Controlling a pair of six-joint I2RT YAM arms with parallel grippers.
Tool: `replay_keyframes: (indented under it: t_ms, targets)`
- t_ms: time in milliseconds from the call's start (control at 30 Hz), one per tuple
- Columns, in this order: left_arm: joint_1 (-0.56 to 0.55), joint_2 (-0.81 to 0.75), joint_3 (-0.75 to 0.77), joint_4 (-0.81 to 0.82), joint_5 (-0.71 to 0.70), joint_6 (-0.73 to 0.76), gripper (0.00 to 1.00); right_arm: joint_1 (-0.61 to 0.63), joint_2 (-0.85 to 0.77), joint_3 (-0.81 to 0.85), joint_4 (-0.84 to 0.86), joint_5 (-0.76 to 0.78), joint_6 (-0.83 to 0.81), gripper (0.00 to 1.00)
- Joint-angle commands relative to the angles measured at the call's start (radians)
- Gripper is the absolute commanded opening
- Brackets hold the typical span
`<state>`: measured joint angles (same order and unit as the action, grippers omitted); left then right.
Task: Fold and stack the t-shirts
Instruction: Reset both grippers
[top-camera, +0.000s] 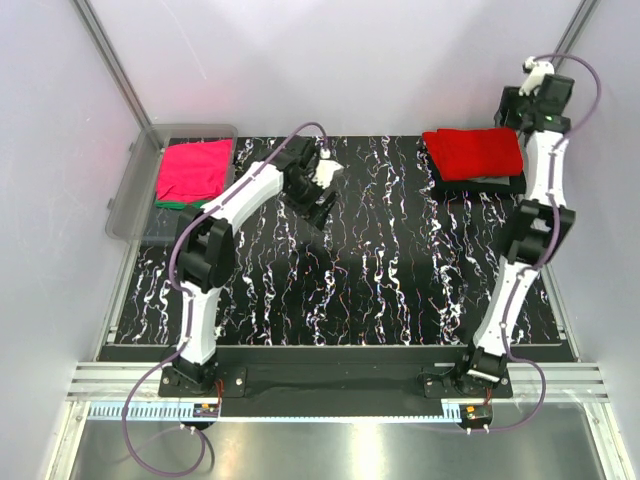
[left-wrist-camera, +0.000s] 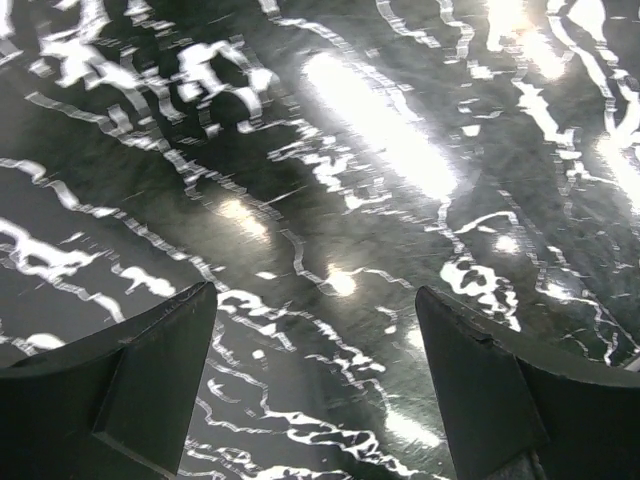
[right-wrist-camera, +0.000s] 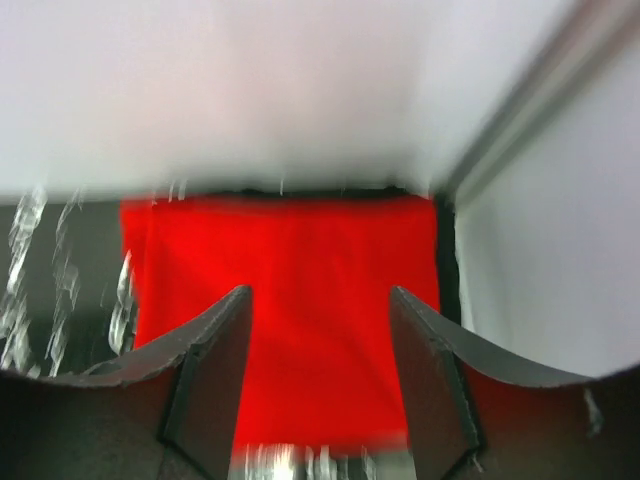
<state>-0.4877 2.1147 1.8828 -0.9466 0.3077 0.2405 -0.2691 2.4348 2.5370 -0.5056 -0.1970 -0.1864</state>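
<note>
Shirts lie in two piles at the back of the table (top-camera: 380, 270), one towards each far corner. At the far left corner stands a clear bin (top-camera: 128, 205), and in it a pink shirt (top-camera: 192, 168) lies folded flat on top, with a green shirt (top-camera: 178, 205) showing only as a thin edge along its near side. To the right of the bin, near it but apart, the left pincer (top-camera: 320, 198) hangs over the back half of the table, pointing down. In the left wrist view it stands wide, its fingers (left-wrist-camera: 150, 370) far apart with only marbled tabletop between them. It holds nothing and touches no cloth, and the pink pile lies off to its left.

Further right, near the far right corner, a red shirt (top-camera: 474, 152) lies folded on dark cloth (top-camera: 480, 187), black with a strip of grey, which shows along the red shirt's near edge. The right arm rises beside the right end of this pile, close to the wall (top-camera: 610, 180). In the right wrist view the right pincer (right-wrist-camera: 320, 295) is parted to a middling gap and grips nothing. The red shirt lies below it, filling the space seen between and beyond the two fingers, clear of both tips
</note>
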Motion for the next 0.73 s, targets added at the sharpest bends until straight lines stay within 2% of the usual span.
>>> replay_keyframes:
  t_ms: [0,67,133,167,267,400,467,567,600,700]
  targets:
    - [0.052,-0.036,0.076,0.018,-0.063,0.014,0.86,0.036,-0.176,-0.174,-0.114,-0.310,-0.028,0.66]
    - [0.084,-0.053,0.097,0.064,-0.183,0.002,0.91,0.050,-0.273,-0.322,-0.129,-0.363,-0.015,0.75]
    - [0.112,-0.053,0.148,0.087,-0.304,-0.007,0.97,0.085,-0.337,-0.424,-0.139,-0.436,-0.001,0.97]
    - [0.119,-0.048,0.166,0.101,-0.352,-0.001,0.99,0.099,-0.400,-0.533,-0.145,-0.458,-0.001,1.00]
    - [0.153,-0.056,0.226,0.112,-0.407,0.002,0.99,0.157,-0.515,-0.738,-0.123,-0.527,0.017,1.00]
    - [0.190,-0.087,0.217,0.132,-0.412,-0.029,0.99,0.255,-0.600,-0.883,-0.088,-0.327,0.149,1.00]
    - [0.208,-0.102,0.204,0.134,-0.395,-0.079,0.99,0.272,-0.646,-0.953,-0.042,-0.285,0.229,1.00]
    - [0.213,-0.125,0.151,0.135,-0.351,-0.128,0.99,0.326,-0.697,-1.036,0.010,-0.265,0.225,1.00]
    - [0.213,-0.130,0.145,0.132,-0.338,-0.132,0.99,0.346,-0.703,-1.049,0.015,-0.204,0.219,1.00]
    - [0.221,-0.133,0.153,0.134,-0.370,-0.106,0.99,0.373,-0.715,-1.060,0.024,-0.139,0.234,1.00]
